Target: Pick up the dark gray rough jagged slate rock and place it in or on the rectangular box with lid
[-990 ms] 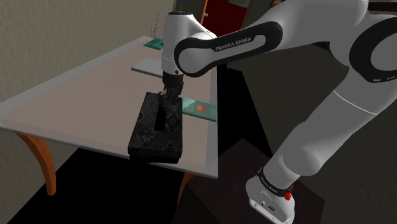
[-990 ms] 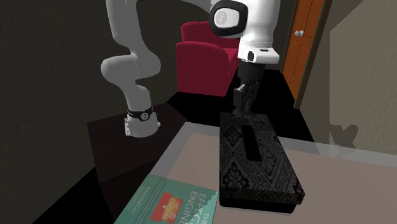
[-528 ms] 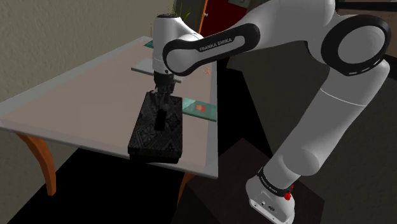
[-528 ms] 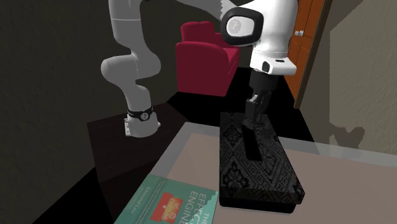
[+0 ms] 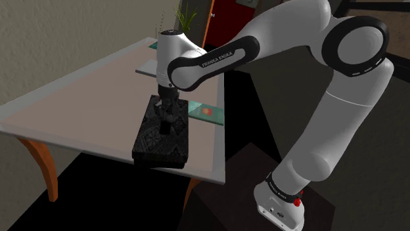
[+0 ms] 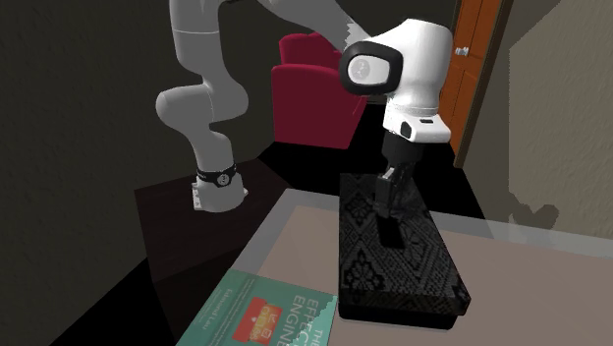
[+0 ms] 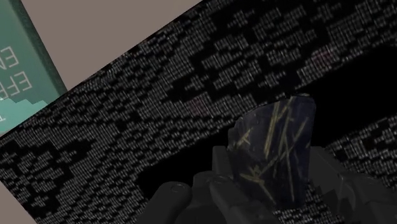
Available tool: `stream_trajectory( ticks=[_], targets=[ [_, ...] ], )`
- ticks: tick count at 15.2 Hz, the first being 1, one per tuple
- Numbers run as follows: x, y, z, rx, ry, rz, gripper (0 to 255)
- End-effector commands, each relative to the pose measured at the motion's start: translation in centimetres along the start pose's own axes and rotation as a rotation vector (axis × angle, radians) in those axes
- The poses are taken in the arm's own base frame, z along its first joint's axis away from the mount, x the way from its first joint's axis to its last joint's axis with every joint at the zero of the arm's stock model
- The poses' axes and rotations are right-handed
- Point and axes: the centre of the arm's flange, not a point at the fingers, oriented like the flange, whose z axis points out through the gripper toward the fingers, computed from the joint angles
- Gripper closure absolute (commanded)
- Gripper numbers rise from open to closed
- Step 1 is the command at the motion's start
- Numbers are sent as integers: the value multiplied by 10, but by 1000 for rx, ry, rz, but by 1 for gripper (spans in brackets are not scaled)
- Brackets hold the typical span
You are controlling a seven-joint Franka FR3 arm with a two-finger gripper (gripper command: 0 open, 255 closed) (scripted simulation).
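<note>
Clasping a dark grey, jagged-edged slab of rock [image 7: 280, 137] streaked with pale yellow scratches, the black pincer [image 7: 273, 167] is closed around it, one finger against each flat side. Rock and pincer sit low over the lid of a long rectangular black box [image 5: 158, 141] covered in a fine grey floral pattern. That box rests on a pale, smooth bench [image 5: 79, 98], just beside a thin teal book [image 7: 22, 70].

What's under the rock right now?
The patterned black lid of the box lies beneath the rock, which the gripper clasps. The fingers cover the rock's lower end, so whether it touches the lid cannot be seen.
</note>
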Motion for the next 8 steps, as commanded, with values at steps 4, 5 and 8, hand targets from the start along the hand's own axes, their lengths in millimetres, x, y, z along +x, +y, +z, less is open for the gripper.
stream_trajectory(
  ticks=[4, 5, 8],
  targets=[
    [0, -2, 17, 0, 0, 0, 255],
    [0, -2, 17, 0, 0, 0, 255],
    [0, -2, 17, 0, 0, 0, 255]
  ],
)
